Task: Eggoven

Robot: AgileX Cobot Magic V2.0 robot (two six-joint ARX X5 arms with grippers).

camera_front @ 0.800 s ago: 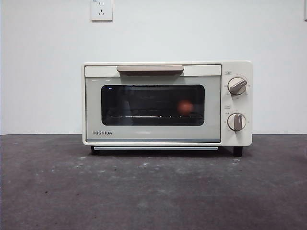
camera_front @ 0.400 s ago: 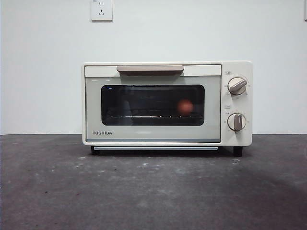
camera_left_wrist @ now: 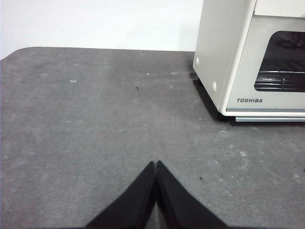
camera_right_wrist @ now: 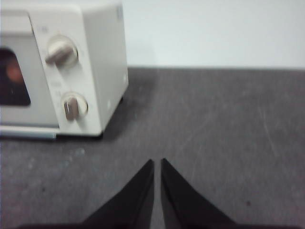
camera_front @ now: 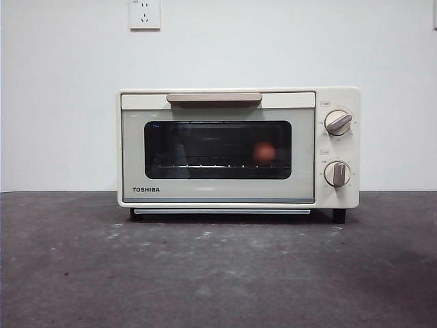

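Reddish-brown egg [camera_front: 264,152] on rack inside shut cream TOSHIBA toaster oven [camera_front: 218,195]. Left gripper [camera_left_wrist: 156,164], right gripper [camera_right_wrist: 157,162] pinched closed, empty. Risk: egg rolls if oven jolted.

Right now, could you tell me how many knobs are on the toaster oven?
2, both on the toaster oven panel beside the window: the upper knob, and the lower knob directly below it. None seem hidden.

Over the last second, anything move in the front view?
Nothing visibly changed. The egg sits on the rack behind the window of the toaster oven, door shut, both knobs as before. No arm enters the front view.
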